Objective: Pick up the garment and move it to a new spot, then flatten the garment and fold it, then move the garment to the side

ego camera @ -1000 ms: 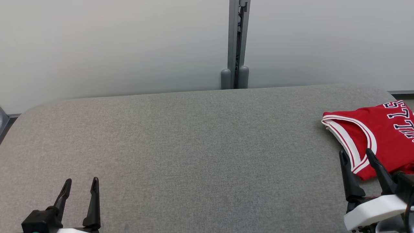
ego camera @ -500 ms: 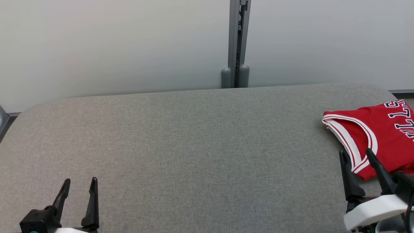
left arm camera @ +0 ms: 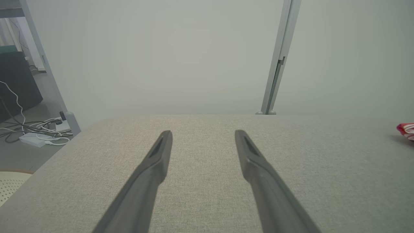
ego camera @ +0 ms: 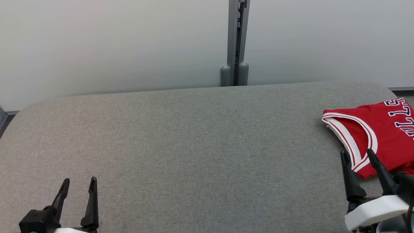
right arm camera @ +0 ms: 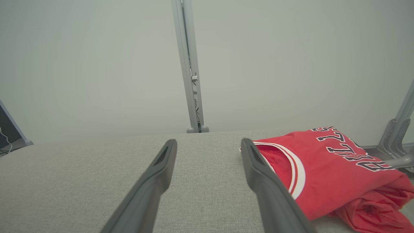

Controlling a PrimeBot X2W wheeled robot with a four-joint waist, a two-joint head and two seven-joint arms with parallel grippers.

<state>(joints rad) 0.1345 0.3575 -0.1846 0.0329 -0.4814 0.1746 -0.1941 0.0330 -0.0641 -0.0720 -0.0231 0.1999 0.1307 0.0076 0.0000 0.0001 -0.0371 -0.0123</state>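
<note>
The red jersey (ego camera: 385,136) lies at three o'clock in my head view, at the right end of the grey counter (ego camera: 194,145). It is doubled over fairly flat, with a bunched fold at its near corner in the right wrist view. Over the last second nothing on the counter has moved. The whole picture has slid a little, so the view itself has tilted. For the task, I judge this scene fits two stages: a jersey folded and set aside, or one waiting to be picked up. My right pincer (ego camera: 356,152), at five o'clock, stands spread wide and empty. Its outer finger crosses the jersey's trimmed edge, but I cannot tell if it touches. My left pincer (ego camera: 80,179), at seven o'clock, is equally spread over bare counter and holds nothing.
</note>
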